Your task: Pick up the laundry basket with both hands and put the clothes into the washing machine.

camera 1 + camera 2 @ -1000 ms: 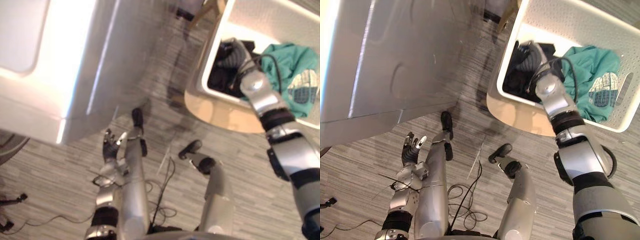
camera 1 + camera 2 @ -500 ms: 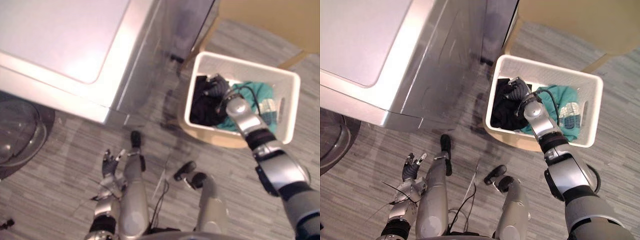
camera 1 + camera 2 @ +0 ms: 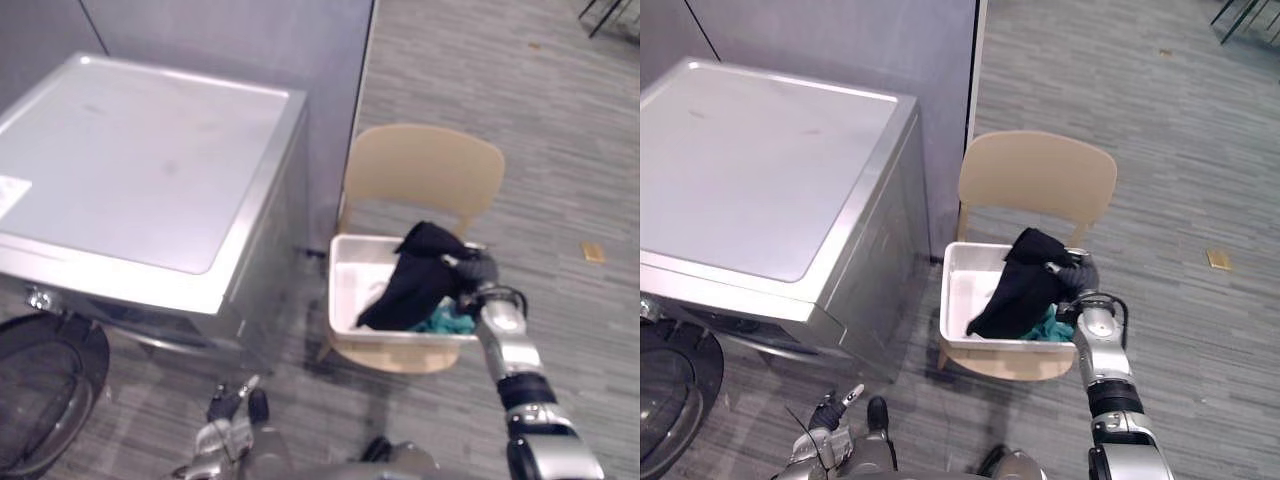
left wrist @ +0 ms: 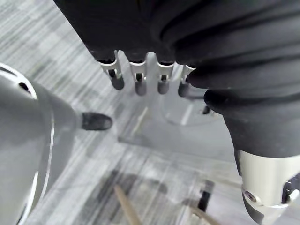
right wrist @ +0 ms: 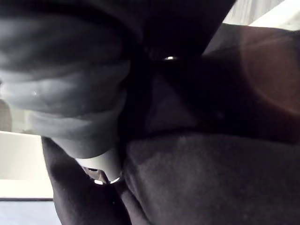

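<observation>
At the far left, the round door (image 3: 40, 395) of the washing machine (image 3: 140, 170) stands swung open, low down at the machine's front. The machine is a silver-grey box with a flat top. Below its front right corner, the left robot hand (image 3: 830, 412) hangs low over the striped grey floor (image 3: 560, 150), well apart from the clothes. In its own wrist view its fingers (image 4: 139, 82) run straight in a row, spread and holding nothing.

Just right of the machine stands a beige chair (image 3: 425, 170) with its back towards the wall. The white laundry basket (image 3: 345, 285) sits on the chair's seat, close beside the machine's side. A black garment (image 3: 415, 280) rises out of the basket. Its upper end is lifted above the rim at the right side, and its lower end trails down into the basket towards the front left. Under it, a teal garment (image 3: 440, 322) lies in the basket's front right corner.

The right robot hand (image 3: 478, 270) is at the basket's right rim, closed on the raised end of the black garment, which hangs from it to the left. In the right wrist view the dark cloth lies pressed right against the hand.
</observation>
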`<state>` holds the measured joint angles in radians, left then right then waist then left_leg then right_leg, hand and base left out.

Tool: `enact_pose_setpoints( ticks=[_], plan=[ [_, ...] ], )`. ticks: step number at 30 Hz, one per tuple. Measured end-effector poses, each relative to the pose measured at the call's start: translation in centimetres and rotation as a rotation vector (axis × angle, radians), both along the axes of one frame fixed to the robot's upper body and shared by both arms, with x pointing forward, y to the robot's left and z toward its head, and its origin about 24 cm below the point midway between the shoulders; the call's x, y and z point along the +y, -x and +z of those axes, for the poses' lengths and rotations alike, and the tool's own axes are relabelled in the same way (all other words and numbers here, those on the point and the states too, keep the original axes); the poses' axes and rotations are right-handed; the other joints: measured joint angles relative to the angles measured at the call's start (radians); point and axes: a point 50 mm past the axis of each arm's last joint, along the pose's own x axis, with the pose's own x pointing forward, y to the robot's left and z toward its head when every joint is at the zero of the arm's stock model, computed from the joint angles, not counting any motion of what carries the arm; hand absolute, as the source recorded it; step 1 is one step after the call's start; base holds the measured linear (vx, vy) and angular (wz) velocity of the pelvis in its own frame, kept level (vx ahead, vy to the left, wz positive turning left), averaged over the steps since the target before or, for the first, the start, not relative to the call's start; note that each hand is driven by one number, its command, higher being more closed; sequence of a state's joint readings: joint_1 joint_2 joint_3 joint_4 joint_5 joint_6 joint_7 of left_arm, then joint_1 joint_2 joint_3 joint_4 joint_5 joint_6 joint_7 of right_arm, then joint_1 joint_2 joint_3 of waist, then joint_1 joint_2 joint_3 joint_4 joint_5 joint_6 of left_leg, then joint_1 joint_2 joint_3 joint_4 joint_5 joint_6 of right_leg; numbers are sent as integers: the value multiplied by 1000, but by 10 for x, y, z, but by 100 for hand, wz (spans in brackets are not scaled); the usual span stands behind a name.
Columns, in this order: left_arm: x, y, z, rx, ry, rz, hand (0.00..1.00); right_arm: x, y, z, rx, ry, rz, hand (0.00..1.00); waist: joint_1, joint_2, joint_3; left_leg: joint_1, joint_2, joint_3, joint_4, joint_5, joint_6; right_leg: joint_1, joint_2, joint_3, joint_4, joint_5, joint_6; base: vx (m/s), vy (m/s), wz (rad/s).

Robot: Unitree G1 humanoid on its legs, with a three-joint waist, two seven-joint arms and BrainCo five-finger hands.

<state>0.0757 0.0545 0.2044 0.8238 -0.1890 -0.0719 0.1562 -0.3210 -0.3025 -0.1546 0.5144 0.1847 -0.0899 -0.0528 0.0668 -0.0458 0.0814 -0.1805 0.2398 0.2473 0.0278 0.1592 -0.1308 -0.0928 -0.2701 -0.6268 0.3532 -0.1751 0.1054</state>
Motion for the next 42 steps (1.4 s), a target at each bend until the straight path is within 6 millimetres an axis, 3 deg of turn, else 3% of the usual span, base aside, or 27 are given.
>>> enact_pose_setpoints(
  ticks=[3, 5, 9, 12, 14, 16, 18, 22, 27, 31, 33, 39, 42],
  plan=[
    [10, -22, 31, -203, -21, 91, 0, -12, 0, 25, -95, 36, -39, 100, 3, 27, -25, 41, -1, -3, -23, 1, 0, 65, 29, -10, -83, 33, 11, 99, 21, 5],
    [34, -18, 53, -300, -78, 236, 0, -17, 1, 48, -198, 61, -57, 100, 3, 42, -47, 66, -5, -7, -30, 1, 1, 112, 51, -18, -140, 59, 16, 91, 12, 4],
    [56, -10, 88, -433, -187, 366, 0, -30, 5, 70, -283, 93, -116, 100, 7, 49, -53, 106, -13, -13, -49, 1, 1, 162, 64, -27, -193, 82, 21, 37, 19, 8],
    [73, -20, 155, -735, -332, 442, 0, -32, 2, 80, -312, 109, -124, 100, 17, 54, -67, 132, -16, -3, -62, 0, 0, 184, 69, -16, -220, 96, 23, -52, 44, -8],
    [68, -35, 226, -1069, -450, 417, 0, -26, 3, 99, -393, 123, -103, 100, 17, 70, -83, 144, -17, 10, -65, 0, 1, 193, 76, 1, -245, 118, 22, -51, 30, -19],
    [61, -39, 264, -1248, -540, 399, 0, -21, 4, 117, -478, 139, -82, 100, 3, 87, -101, 147, -18, 16, -65, 0, 1, 193, 77, 11, -255, 126, 24, -35, 22, -12],
    [52, -38, 293, -1396, -603, 402, 0, -17, 6, 136, -561, 163, -67, 100, -2, 103, -112, 161, -17, 31, -68, 0, 1, 193, 77, 29, -255, 130, 21, -26, 14, -20],
    [31, -32, 326, -1583, -680, 351, 0, -11, 10, 160, -670, 204, -33, 100, -23, 122, -126, 178, -13, 41, -84, 0, 1, 193, 85, 45, -261, 131, 19, -9, -6, -13],
    [3, -37, 356, -1807, -644, 216, 0, 3, 3, 174, -722, 202, 13, 100, -27, 123, -127, 196, -10, 74, -95, 0, 1, 187, 92, 79, -274, 141, 15, 14, -5, -19],
    [-24, -52, 361, -1888, -482, 4, 0, 28, -4, 188, -767, 211, 111, 100, -29, 121, -126, 200, -10, 107, -99, 0, 1, 170, 91, 112, -274, 150, 14, 48, -1, -25],
    [-36, -68, 354, -1860, -359, -115, 0, 38, -7, 197, -797, 213, 147, 100, -29, 118, -124, 204, -10, 114, -102, 0, 1, 164, 91, 125, -274, 151, 14, 28, -2, -19],
    [-86, -132, 299, -1518, -13, -495, 0, 73, -13, 240, -927, 206, 284, 100, -56, 100, -108, 214, -12, 152, -119, 0, 1, 135, 92, 168, -275, 160, 13, 17, 6, -19],
    [-111, -155, 282, -1388, 66, -615, 0, 84, -14, 246, -939, 207, 328, 100, -62, 91, -98, 213, -13, 169, -120, 0, 1, 120, 92, 189, -280, 169, 12, 15, 8, -21]
  ],
)
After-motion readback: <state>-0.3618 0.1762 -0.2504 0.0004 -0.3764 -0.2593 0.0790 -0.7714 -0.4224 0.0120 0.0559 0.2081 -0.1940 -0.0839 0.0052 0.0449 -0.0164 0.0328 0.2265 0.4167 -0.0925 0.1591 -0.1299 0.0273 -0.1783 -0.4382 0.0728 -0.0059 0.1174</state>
